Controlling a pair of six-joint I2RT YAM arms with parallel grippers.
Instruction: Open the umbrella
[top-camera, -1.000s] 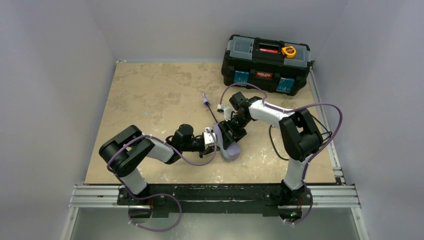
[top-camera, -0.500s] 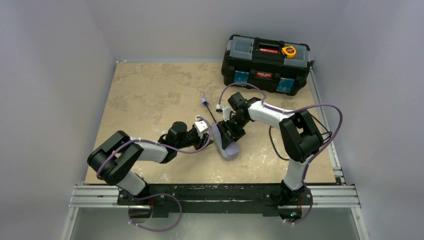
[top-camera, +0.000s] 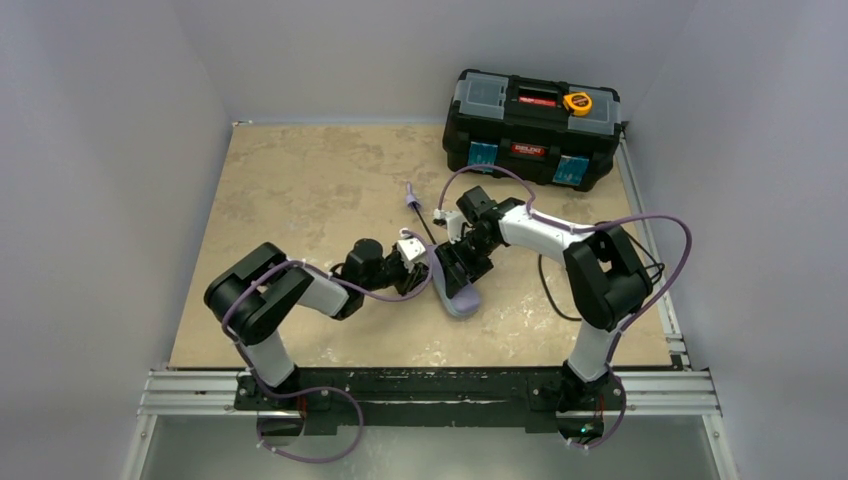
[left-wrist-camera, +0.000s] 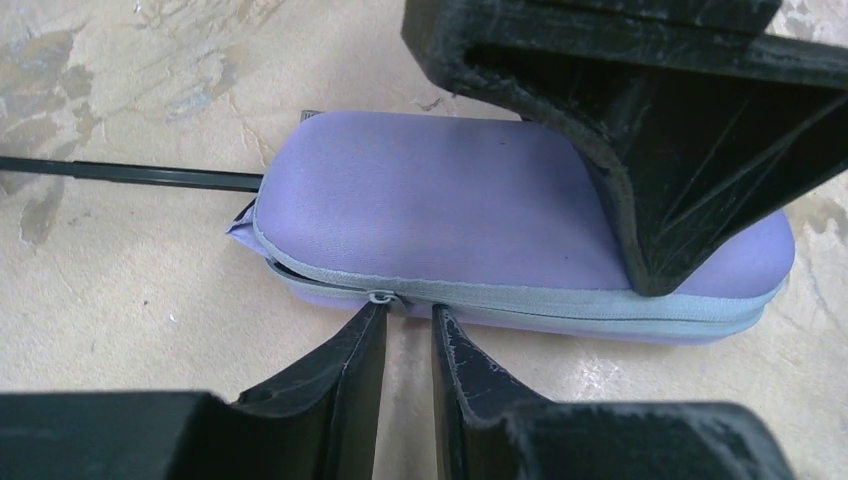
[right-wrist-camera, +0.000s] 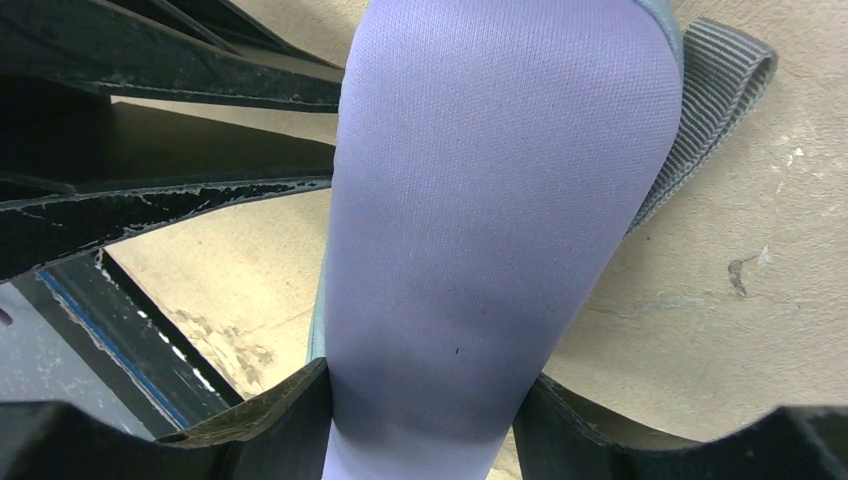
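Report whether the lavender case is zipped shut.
Partly unzipped: the case gapes from its slider to the end where the shaft pokes out; closed beyond.

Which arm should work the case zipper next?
Left. The left hand sits at the zipper pull, jaws slightly apart; the right hand is clamped across the case, steadying it.

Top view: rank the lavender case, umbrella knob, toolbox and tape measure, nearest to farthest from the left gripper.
From the left gripper:
1. lavender case, right at its fingertips, mid-table.
2. umbrella knob, farther back on the table, at the end of the thin shaft.
3. toolbox, at the back right.
4. tape measure, on the toolbox lid towards its right end.
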